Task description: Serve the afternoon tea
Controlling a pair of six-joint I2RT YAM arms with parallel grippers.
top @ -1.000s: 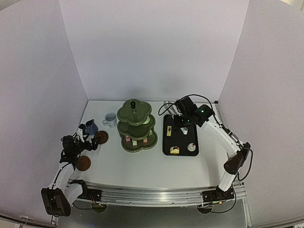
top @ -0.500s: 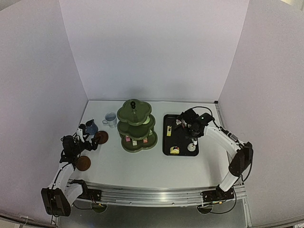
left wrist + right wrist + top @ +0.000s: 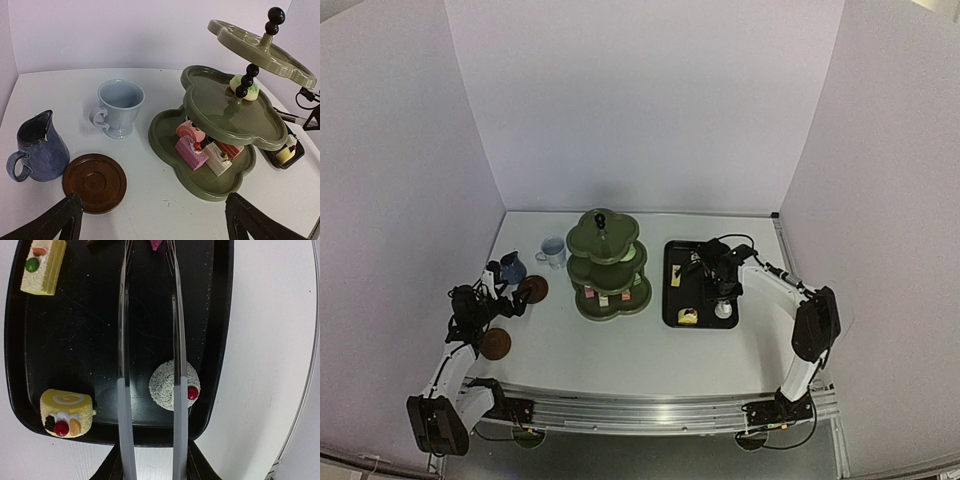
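Three tiers tall, the stand (image 3: 608, 265) has stayed put, with cakes (image 3: 192, 150) on its lower two levels (the top looks bare from above). Right of the stand lies the black tray (image 3: 675, 305), and the change is there. Within the last second the right gripper (image 3: 152, 462) has swung from the tray's far end to its near end. It is clamped on the metal tongs (image 3: 122, 340), whose blades stand apart: one crosses the round white cake (image 3: 161, 387), the other lies over bare tray. A fresh pick seems to be starting, though nothing is pinched yet. Left of the stand, the left gripper (image 3: 152, 215) has not budged, its fingers spread and empty, facing the pale mug (image 3: 120, 107), the dark blue jug (image 3: 37, 147) and one saucer (image 3: 95, 182). Neither mug nor jug sits on a saucer.
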